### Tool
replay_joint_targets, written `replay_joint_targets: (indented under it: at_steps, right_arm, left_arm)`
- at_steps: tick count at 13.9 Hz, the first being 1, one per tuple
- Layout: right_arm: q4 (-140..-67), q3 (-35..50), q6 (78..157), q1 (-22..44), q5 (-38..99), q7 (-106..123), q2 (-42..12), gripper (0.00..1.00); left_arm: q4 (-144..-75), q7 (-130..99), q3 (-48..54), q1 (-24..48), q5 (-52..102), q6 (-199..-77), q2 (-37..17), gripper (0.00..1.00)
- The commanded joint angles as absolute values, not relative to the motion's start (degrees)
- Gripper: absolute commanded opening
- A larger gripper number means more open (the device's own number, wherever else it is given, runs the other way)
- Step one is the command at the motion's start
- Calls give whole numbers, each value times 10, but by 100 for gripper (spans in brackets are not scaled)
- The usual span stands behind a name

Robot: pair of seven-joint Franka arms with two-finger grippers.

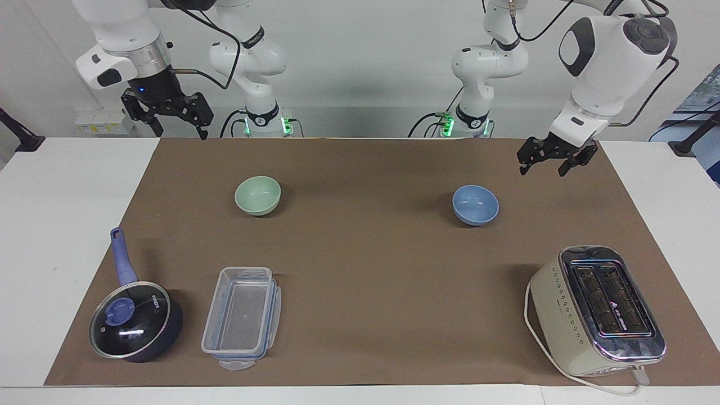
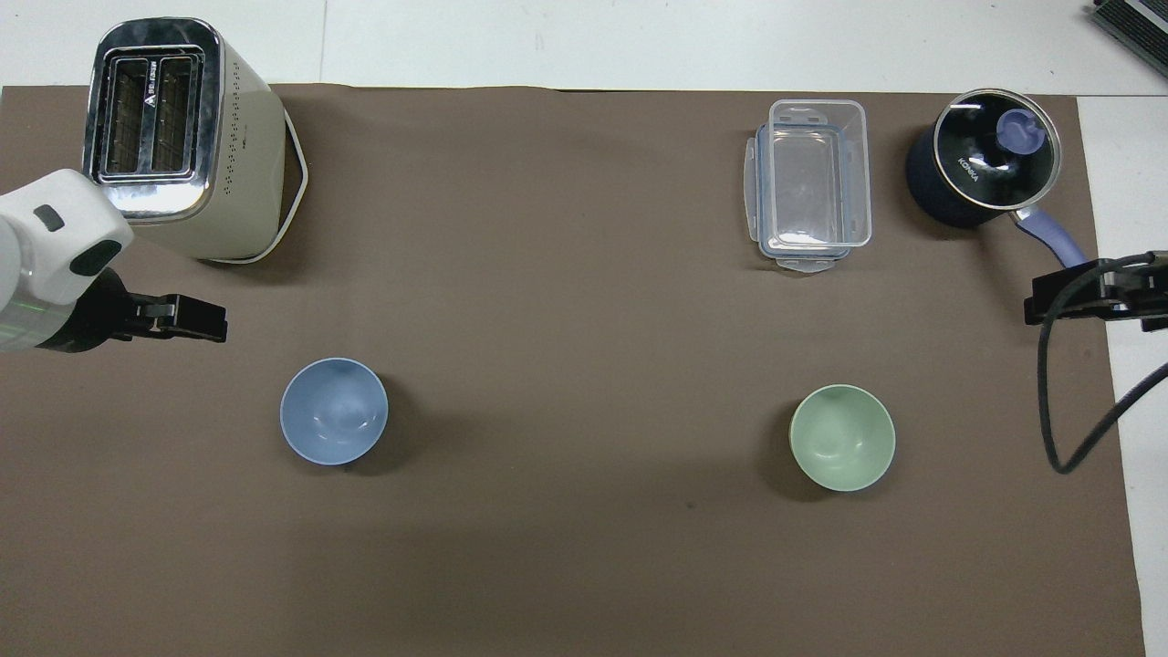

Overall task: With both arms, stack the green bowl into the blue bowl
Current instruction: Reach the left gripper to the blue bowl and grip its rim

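The pale green bowl (image 1: 257,195) stands upright on the brown mat toward the right arm's end; it also shows in the overhead view (image 2: 841,437). The periwinkle-blue bowl (image 1: 475,205) stands upright toward the left arm's end, also seen from overhead (image 2: 334,411). Both are empty and wide apart. My left gripper (image 1: 541,171) (image 2: 219,326) is open in the air over the mat, apart from the blue bowl; overhead it shows between the toaster and that bowl. My right gripper (image 1: 181,135) (image 2: 1031,306) is open and waits over the mat's corner, apart from the green bowl.
A cream toaster (image 1: 596,309) stands farther from the robots at the left arm's end. A clear plastic container (image 1: 242,318) and a dark lidded saucepan with a blue handle (image 1: 135,320) stand farther out at the right arm's end. A brown mat (image 1: 365,253) covers the table.
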State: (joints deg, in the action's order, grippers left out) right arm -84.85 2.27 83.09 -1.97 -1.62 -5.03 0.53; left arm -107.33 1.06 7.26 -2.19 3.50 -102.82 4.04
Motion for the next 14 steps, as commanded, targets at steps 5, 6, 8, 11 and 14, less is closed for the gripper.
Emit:
replay_joint_targets:
  at_steps: [5,6,8,11,14]
  right_arm:
    - [-865,25,833,-25,-15,-50,18,100]
    - [-865,25,833,-25,-15,-51,18,100]
    - [-863,25,835,-25,-15,-53,18,100]
    - [-863,25,835,-25,-15,-53,18,100]
    - [-863,25,835,-25,-15,-54,18,100]
  left_arm:
    - [-1167,101,74,-33,88,-1101,72,100]
    - [-1178,112,75,-33,96,-1118,70,100]
    - [-1213,112,75,-26,107,-1160,69,100]
    - [-1262,113,75,-12,108,-1210,68,100]
    - [-1327,117,75,-12,108,-1291,63,100]
